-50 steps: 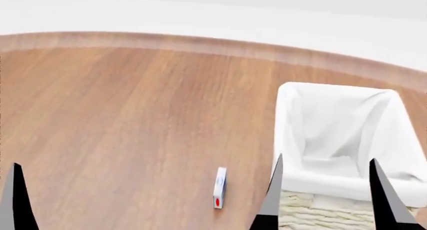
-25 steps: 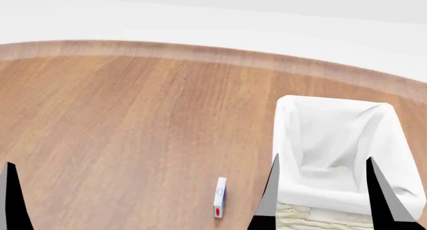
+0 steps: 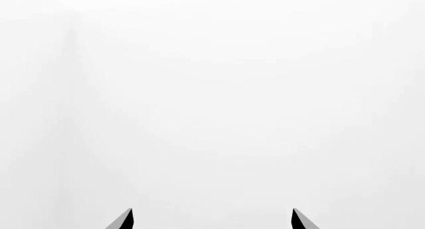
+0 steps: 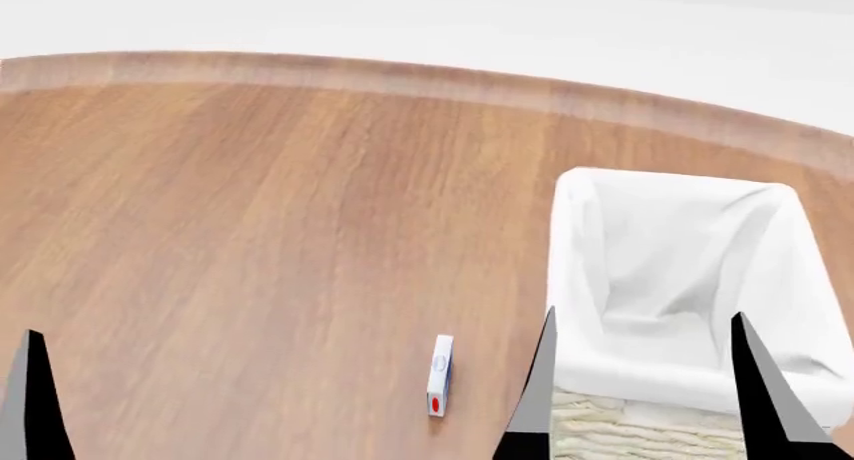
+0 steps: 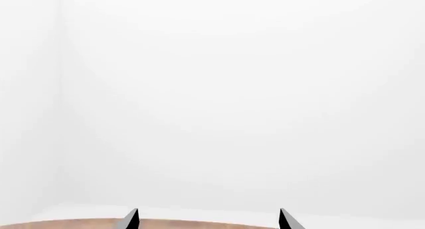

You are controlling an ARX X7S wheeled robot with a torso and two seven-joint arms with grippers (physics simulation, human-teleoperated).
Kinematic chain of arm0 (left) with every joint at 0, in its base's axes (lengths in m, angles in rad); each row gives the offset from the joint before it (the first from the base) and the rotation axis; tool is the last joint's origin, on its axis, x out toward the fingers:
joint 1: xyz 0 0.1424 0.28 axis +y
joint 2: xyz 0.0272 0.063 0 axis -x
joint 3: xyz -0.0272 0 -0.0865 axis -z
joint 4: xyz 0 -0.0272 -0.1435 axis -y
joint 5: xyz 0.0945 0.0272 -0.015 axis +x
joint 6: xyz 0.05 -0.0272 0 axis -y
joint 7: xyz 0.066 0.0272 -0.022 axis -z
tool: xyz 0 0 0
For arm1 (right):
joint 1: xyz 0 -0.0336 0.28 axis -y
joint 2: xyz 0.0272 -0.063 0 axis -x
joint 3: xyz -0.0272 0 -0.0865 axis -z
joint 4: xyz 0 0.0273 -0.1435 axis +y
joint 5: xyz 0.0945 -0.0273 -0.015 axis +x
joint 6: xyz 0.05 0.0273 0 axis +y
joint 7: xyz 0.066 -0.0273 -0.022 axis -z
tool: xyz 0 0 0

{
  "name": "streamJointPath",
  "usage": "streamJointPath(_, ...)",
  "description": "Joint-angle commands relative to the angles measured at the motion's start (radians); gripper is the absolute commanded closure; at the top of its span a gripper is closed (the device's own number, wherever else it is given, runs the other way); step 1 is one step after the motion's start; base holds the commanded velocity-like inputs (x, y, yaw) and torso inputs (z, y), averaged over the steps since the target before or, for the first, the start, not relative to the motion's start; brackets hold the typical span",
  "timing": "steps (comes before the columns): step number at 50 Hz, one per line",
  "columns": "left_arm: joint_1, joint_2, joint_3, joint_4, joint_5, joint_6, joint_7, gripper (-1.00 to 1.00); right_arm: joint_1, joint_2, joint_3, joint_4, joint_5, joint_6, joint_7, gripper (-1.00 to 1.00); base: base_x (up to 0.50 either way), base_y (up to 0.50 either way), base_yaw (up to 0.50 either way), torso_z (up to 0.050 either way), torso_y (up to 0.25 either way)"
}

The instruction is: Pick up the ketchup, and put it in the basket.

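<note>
A: The wooden counter (image 4: 267, 230) runs to a pale rounded edge under plain white walls.
B: The basket (image 4: 674, 310), cream wicker with a white liner, stands at its right; the ketchup is out of view.
A: A small white box (image 4: 439, 375) lies beside it.
B: The right hand (image 4: 645, 380) and left hand (image 3: 211, 220) are both spread, holding nothing.

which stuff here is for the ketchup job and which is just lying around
For the job:
- basket, empty so far
- ketchup: not in any view

Lying about:
- small white box with a red dot, on the wooden table beside the basket
</note>
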Motion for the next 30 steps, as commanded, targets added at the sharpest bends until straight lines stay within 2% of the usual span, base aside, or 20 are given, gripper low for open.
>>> streamJointPath(1,-0.002,-0.015,0.017,-0.003,0.007,-0.004,-0.011,-1.00,0.003,0.009,-0.004,-0.004,0.009,0.001,0.010,-1.00,0.00,0.00,0.00,0.046,-0.154)
streamJointPath(30,-0.021,-0.042,0.029,-0.011,-0.027,-0.008,-0.054,-1.00,0.006,0.033,-0.006,-0.004,0.029,-0.008,0.034,-1.00,0.00,0.00,0.00,0.046,-0.150)
